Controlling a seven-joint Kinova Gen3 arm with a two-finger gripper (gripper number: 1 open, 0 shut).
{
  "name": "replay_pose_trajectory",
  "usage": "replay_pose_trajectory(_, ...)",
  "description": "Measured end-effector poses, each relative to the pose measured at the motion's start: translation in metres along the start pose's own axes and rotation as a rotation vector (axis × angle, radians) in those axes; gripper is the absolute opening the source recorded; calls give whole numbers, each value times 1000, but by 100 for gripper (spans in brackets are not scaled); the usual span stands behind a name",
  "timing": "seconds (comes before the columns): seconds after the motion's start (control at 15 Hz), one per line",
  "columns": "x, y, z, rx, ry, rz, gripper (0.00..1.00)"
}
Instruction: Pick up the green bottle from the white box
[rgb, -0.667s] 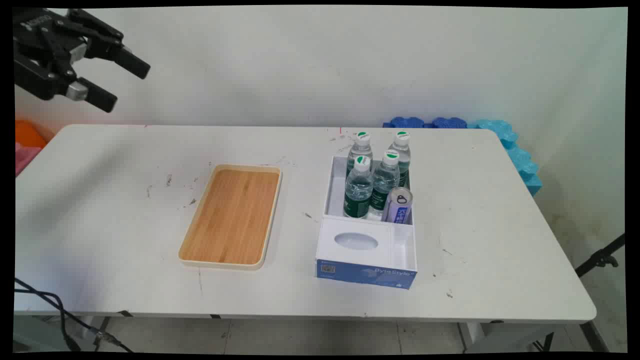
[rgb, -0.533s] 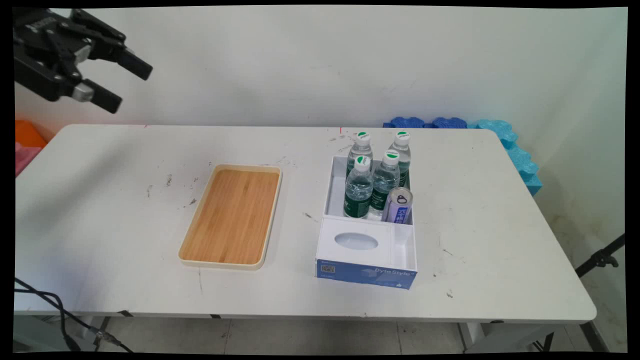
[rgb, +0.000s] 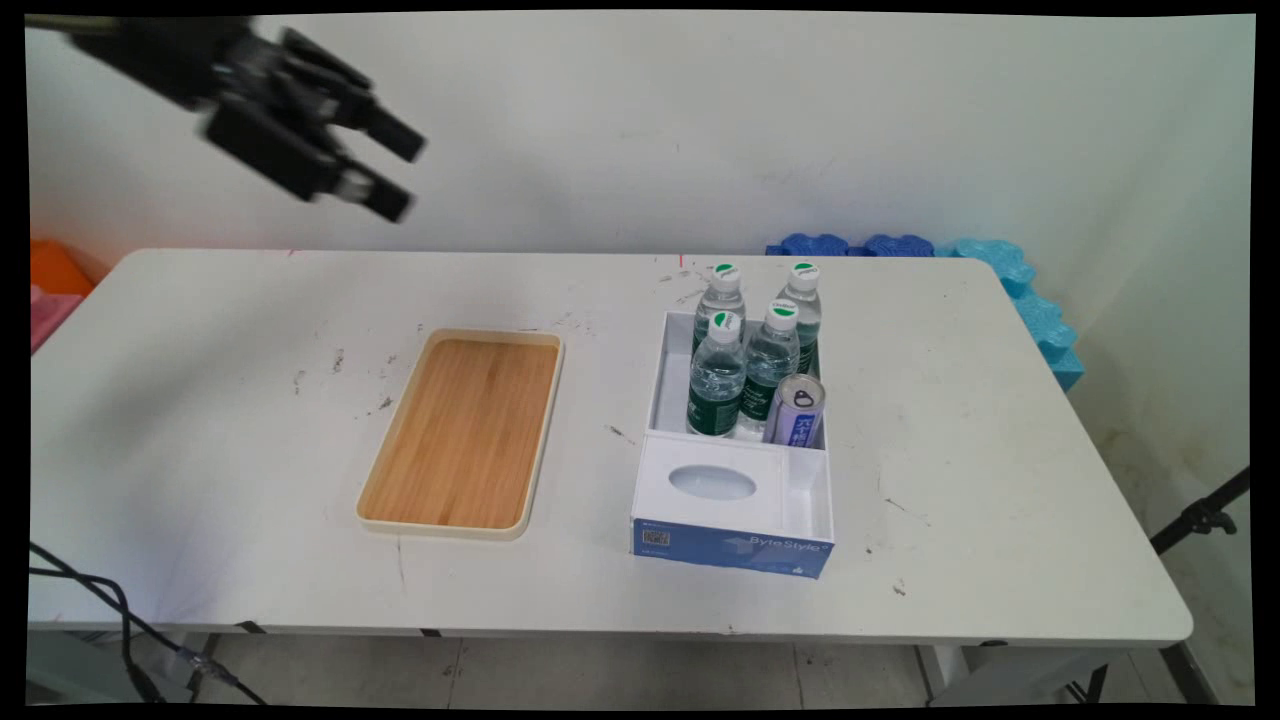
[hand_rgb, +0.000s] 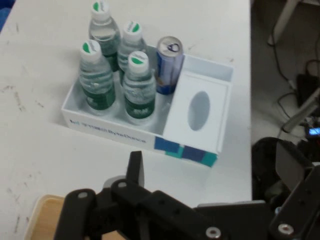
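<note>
Across the middle of the white table (rgb: 200, 420), a wooden tray (rgb: 463, 432) lay flat on the left and a white box (rgb: 735, 470) with a blue front stood to its right, apart from it. A tissue carton (rgb: 712, 484) with an oval slot filled the box's near compartment; behind it stood four water bottles (rgb: 716, 375) and a slim can (rgb: 797, 410), the can at the right, just beside the nearest bottles. Farther back, blue foam pieces (rgb: 1010, 275) lay against the wall beyond the table's far right corner. The gripper (rgb: 395, 175) hung high at upper left, well above the table, holding nothing, its two fingers (rgb: 385, 128) apart. Only the hand view showed the box's (hand_rgb: 145, 135) lettered long side, while just the tray's corner (hand_rgb: 42, 217) peeked beside the gripper's linkage.
</note>
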Motion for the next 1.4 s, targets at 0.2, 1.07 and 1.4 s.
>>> replay_pose_trajectory(0.2, 22, -1, 41, 59, -44, -33, 100)
replay_pose_trajectory(1.07, 50, -3, 203, 207, -200, -141, 100)
replay_pose_trajectory(1.4, 54, 1, 250, 219, -216, -171, 100)
